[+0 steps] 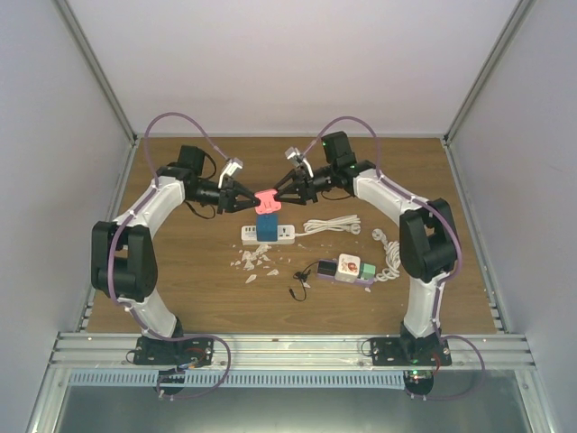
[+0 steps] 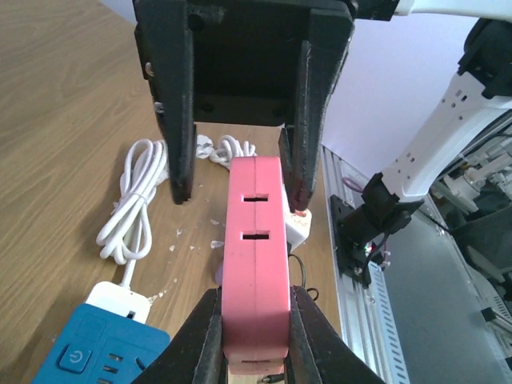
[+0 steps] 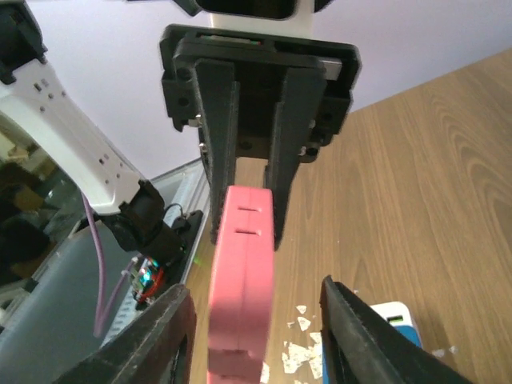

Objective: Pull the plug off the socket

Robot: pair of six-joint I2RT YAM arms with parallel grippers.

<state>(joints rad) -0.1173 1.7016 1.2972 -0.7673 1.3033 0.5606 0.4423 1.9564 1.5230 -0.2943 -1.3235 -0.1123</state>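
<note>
Pink rectangular plastic plug (image 2: 256,240) hangs in the air above the brown wooden table (image 1: 180,262), clear of the blue plastic socket block (image 2: 96,352) that sits on the white power strip (image 1: 287,234) below. Its near end is clamped by the left gripper (image 2: 256,300) — both fingers pressed flat against the pink sides. From the far end the right gripper (image 3: 256,296) faces it with fingers spread, a gap showing on either side of the plug. Beside the strip lies a white coiled cable (image 2: 132,200) — pale chips (image 1: 252,262) are scattered nearby.
</note>
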